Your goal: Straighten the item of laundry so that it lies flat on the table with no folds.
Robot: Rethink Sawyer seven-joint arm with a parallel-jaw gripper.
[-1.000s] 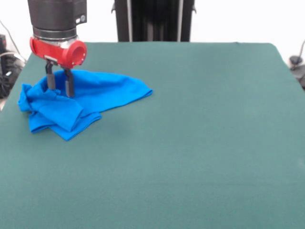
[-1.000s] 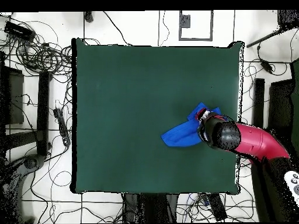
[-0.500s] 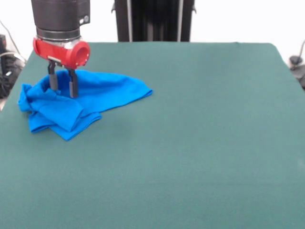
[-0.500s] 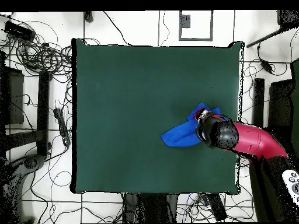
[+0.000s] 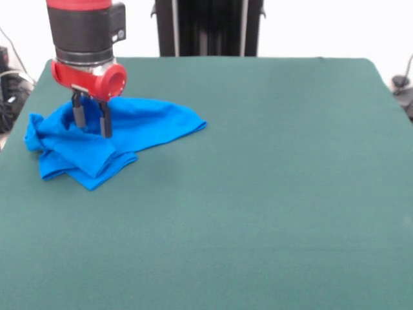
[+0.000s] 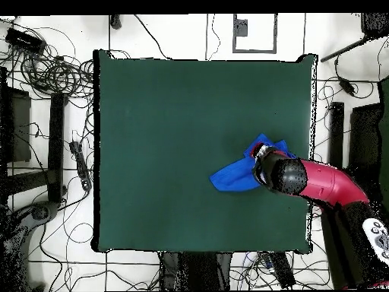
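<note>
The item of laundry (image 5: pixel 129 126) is a bright blue shirt, crumpled in folds near the left edge of the table (image 5: pixel 258 194) in the front view; its print is hidden. From above, the item of laundry (image 6: pixel 234 176) lies toward the right side of the table (image 6: pixel 167 137). My gripper (image 5: pixel 91 129) hangs over the shirt's middle, its two dark fingers (image 5: pixel 105 124) apart and pointing down at the cloth. It is open with nothing held. In the overhead view the arm's head covers the gripper (image 6: pixel 266 166).
Cables and stands lie on the floor around the table (image 6: pixel 45 68). The red arm (image 6: pixel 327 186) reaches in across the table's right edge in the overhead view. A dark pedestal (image 5: pixel 206 29) stands behind the far edge.
The gripper has shifted slightly to the right and toward the camera in the front view, over the shirt's middle. The shirt has not moved.
</note>
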